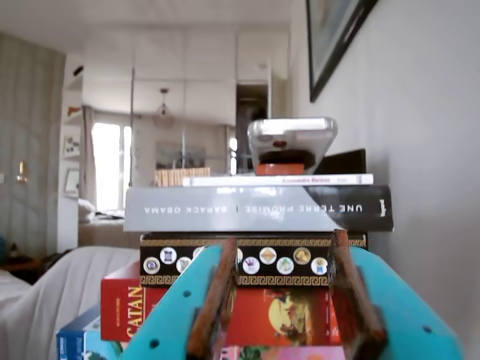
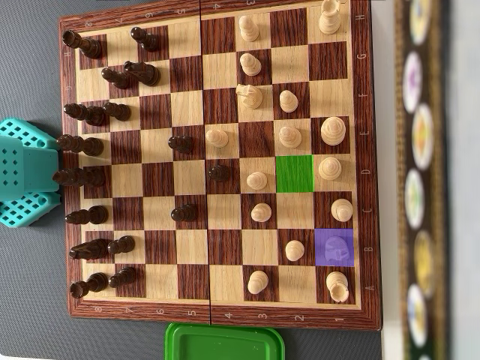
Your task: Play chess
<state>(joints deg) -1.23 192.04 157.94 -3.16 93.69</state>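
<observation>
The gripper [image 1: 281, 300] is open with nothing between its two turquoise fingers [image 1: 187, 307], and it's pointing out over the room, not down at the board. In the wrist view you look straight past the rusty-brown pads at a stack of books and board game boxes against the wall: a red Catan box [image 1: 124, 311] low down, a black box with a row of round icons [image 1: 247, 261] above it, then a grey Barack Obama book [image 1: 255, 208], a thin white book [image 1: 277, 180], and a phone [image 1: 292, 139] lying flat on a small red thing at the very top.

In the overhead view the arm [image 2: 26, 172] only shows as a turquoise block at the left edge, just off the chessboard [image 2: 214, 161], roughly level with the middle rows. The gripper tip itself isn't visible there.

The board has dark pieces [image 2: 94, 116] mostly bunched along the left side, with a few pushed out toward the middle. The light pieces [image 2: 289, 135] are spread over the right half. One square near the right side is coloured solid green [image 2: 294, 172] and has no piece on it. Another square lower right is tinted purple [image 2: 334, 247], and there's a light piece under the tint.

A green plastic lid or tray [image 2: 225, 341] sits just below the board's bottom edge. The strip with round icons along the right [image 2: 416, 150] is blurry.
</observation>
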